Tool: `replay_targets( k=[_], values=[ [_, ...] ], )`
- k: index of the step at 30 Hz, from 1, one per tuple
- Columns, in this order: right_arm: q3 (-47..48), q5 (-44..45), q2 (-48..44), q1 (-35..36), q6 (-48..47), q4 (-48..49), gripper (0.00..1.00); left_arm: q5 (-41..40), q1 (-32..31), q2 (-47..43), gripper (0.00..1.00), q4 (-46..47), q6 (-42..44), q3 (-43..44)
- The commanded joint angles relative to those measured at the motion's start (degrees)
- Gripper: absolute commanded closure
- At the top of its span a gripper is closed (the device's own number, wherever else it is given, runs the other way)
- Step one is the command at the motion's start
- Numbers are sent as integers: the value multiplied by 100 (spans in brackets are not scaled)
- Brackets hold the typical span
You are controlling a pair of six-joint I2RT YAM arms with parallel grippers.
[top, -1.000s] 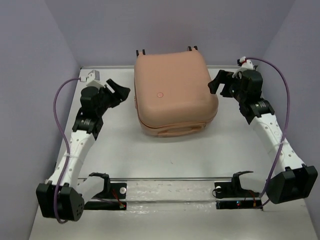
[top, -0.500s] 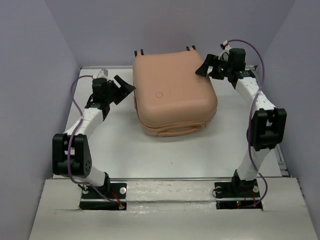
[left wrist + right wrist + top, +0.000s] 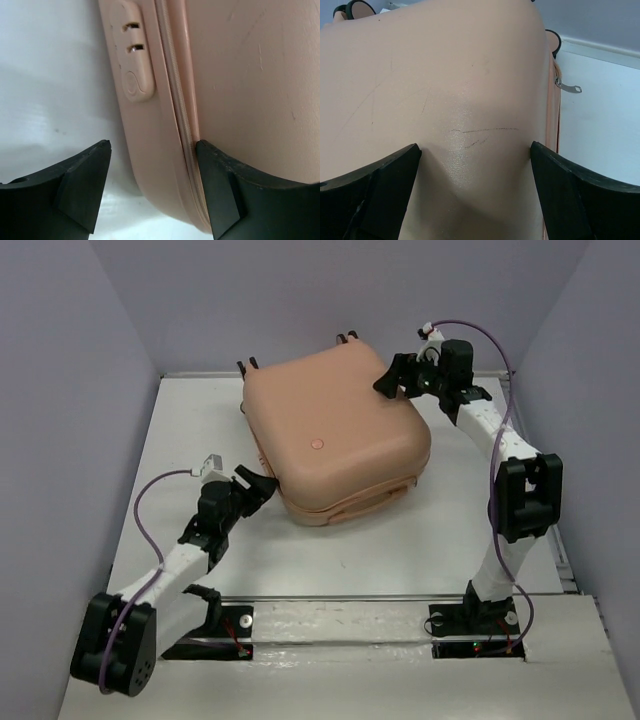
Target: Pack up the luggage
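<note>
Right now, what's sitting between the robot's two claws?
The luggage, in the top view: the left gripper is at its near left corner, the right gripper at its far right corner.

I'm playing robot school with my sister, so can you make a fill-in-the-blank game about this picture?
The suitcase is coloured ___. Its lid is ___. The left end effector and right end effector both have ___ jaws. The ___ end effector is nearer the wheels.
Missing words: pink; closed; open; right.
</note>
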Motion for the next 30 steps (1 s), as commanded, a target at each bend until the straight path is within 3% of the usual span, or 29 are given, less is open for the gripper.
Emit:
replay_targets(
  k=[1,3,6,14,17,20,22,23,25,27,30],
  values=[
    [-182,-1892,7,1237,244,-1118,7,337,-432,-1235,20,-420,-133,-263],
    [-128,-1734,-19,1237,323,-1127,7,222,-441,-1876,20,-1008,-37,-184],
    [161,-1207,-98,1237,508,-1188,3,63,-441,-2143,20,-1598,287,272],
    [1558,-302,-800,1237,596,-1452,0,195,-432,-1871,18,-2222,868,1432],
    [1437,136,-1555,1175,316,-1426,0,299,-432,-1792,17,-2337,1009,1635],
    [403,768,-2667,1175,-123,-1303,1,615,-432,-1765,16,-2347,1027,1671],
    [-624,1226,-3425,1175,-99,-892,13,757,-432,-1870,16,-2373,1062,1627],
    [-1786,1829,-3829,1175,-55,-724,46,844,-432,-1923,16,-2451,1079,1558],
    [-3405,2403,-4928,1175,208,-407,84,933,-432,-2099,17,-2557,1167,1496],
    [-4264,2958,-5753,1123,621,-292,92,1108,-441,-2239,21,-2706,1203,1399],
    [-5388,3415,-6284,1061,1078,-283,93,1451,-441,-2406,26,-2777,1211,1215]
  ],
)
